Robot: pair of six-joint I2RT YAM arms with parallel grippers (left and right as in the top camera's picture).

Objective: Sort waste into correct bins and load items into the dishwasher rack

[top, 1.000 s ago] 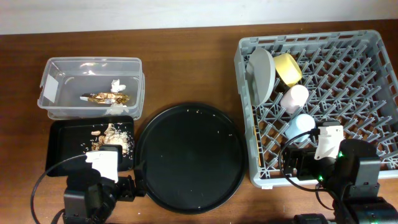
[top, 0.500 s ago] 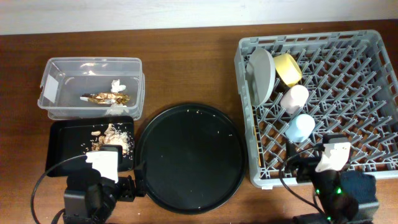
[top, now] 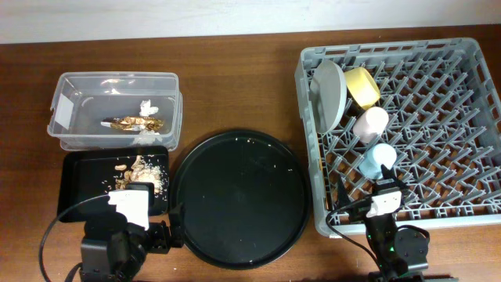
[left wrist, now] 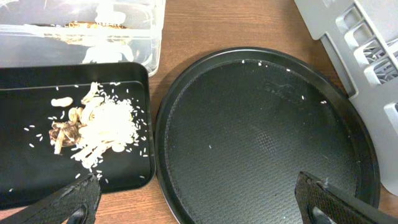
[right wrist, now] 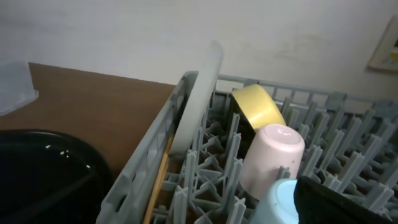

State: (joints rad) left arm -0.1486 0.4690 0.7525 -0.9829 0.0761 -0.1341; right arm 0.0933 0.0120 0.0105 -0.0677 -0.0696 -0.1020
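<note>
The grey dishwasher rack (top: 438,94) holds the grey-green bowl (top: 329,92) on edge, the yellow bowl (top: 362,86), the pink cup (top: 370,124) and the blue cup (top: 380,160). In the right wrist view a wooden chopstick (right wrist: 160,180) lies along the rack wall beside the bowl (right wrist: 199,93). The clear tub (top: 70,102) holds the gold wrapper (top: 133,123) and tissue bits (top: 147,107). The black rectangular tray (top: 78,184) holds food scraps (top: 137,172). My left gripper (left wrist: 199,202) is open and empty over the rectangular tray's front right corner. My right gripper (top: 389,186) is open and empty just in front of the blue cup.
The big round black tray (top: 239,200) lies between the bins and the rack, with a few rice grains on it. Cables trail from both wrists at the table's front edge. Bare wooden table shows behind the round tray.
My right arm has moved down and slightly left at the rack's front. The blue cup stays in the rack. The left arm has not moved.
</note>
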